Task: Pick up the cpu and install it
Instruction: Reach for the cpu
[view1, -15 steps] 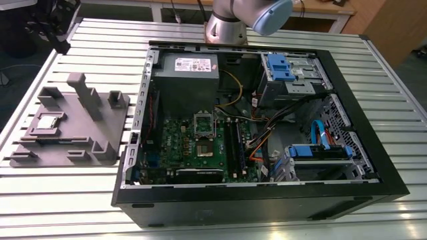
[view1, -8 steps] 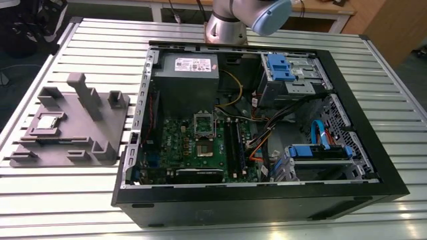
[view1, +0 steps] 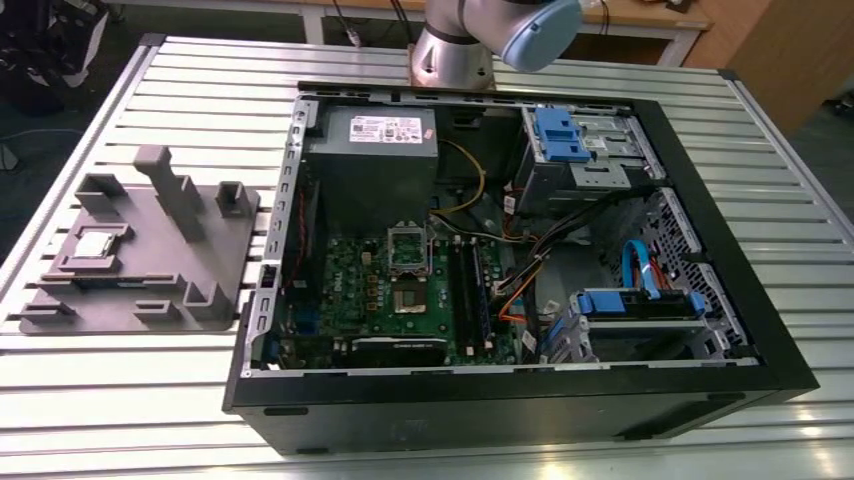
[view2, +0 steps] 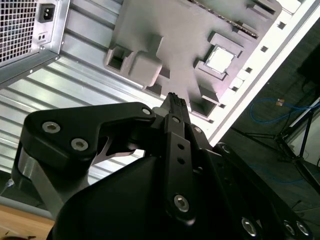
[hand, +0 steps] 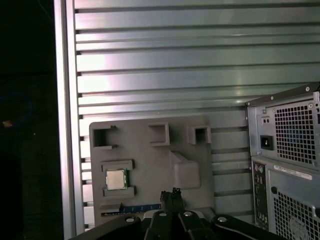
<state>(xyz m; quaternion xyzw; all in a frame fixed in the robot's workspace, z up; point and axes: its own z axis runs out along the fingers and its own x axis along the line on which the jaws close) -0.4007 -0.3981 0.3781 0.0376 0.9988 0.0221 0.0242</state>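
The cpu (view1: 96, 243), a small square chip with a pale metal top, lies flat in a recess of the grey tray (view1: 160, 290) on the exterior view's left. Both wrist views show it in that recess, cpu (view2: 220, 59) and cpu (hand: 115, 179). My gripper (view2: 173, 98) hangs high above the tray, well apart from the chip, with its two slim black fingers pressed together and nothing held; it appears again as gripper (hand: 170, 193). The green board (view1: 400, 300) inside the open computer case carries the silvery socket frame (view1: 407, 248).
The open black computer case (view1: 747, 300) takes up the middle and right of the slatted metal table (view1: 174, 90). A grey power supply box (view1: 371, 160), cables and blue drive brackets (view1: 561, 135) crowd its inside. The arm's base (view1: 451, 55) stands behind the case. Upright posts rise from the tray.
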